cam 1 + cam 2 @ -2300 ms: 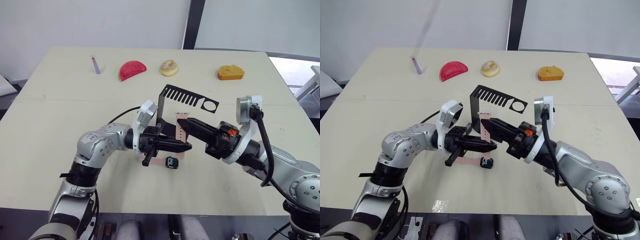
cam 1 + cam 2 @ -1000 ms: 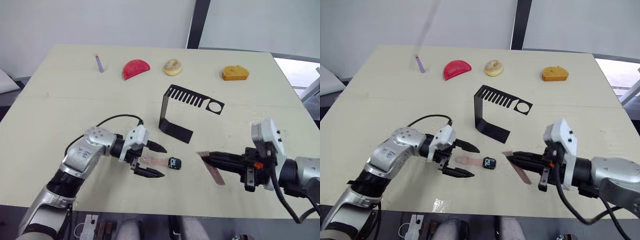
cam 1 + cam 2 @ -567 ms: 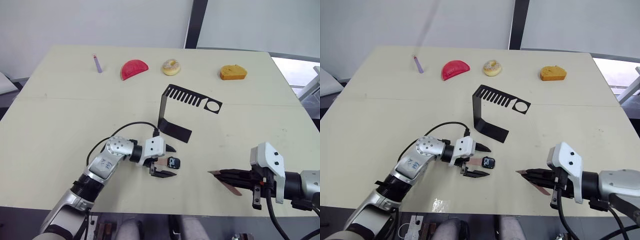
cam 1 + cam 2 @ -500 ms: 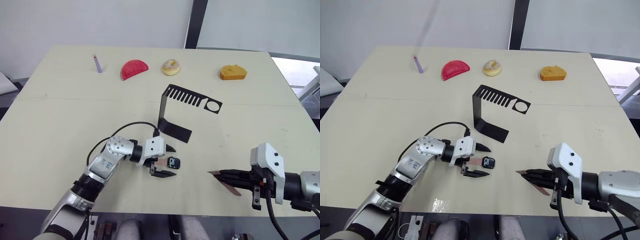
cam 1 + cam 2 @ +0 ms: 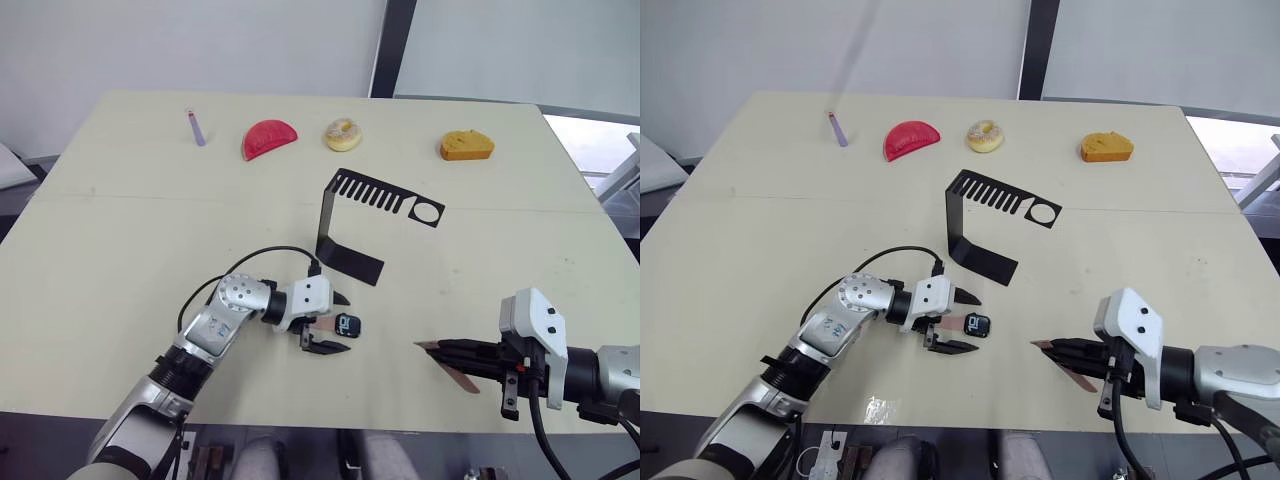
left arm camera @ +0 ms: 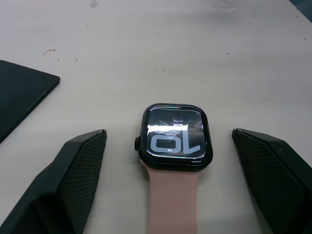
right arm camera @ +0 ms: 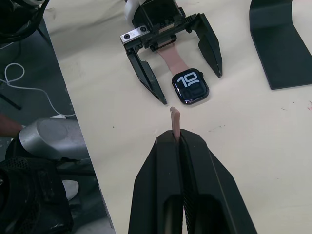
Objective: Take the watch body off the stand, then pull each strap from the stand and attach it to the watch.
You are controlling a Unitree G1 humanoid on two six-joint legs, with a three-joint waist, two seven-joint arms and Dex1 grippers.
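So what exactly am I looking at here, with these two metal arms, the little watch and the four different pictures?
This is a humanoid robot working at a table. Two pictures come from cameras in its head, looking down over its arms. The other two come from a camera on each wrist, looking along that arm's two black fingers.

The left gripper is open, its fingers either side of the watch body, which lies flat on the table with one pink strap already joined to it. The right gripper is shut on the second strap, holding it off to the side.

The black bent stand sits behind, with nothing on it now. Along the far edge lie a purple stick, a red slice, a doughnut and an orange piece.
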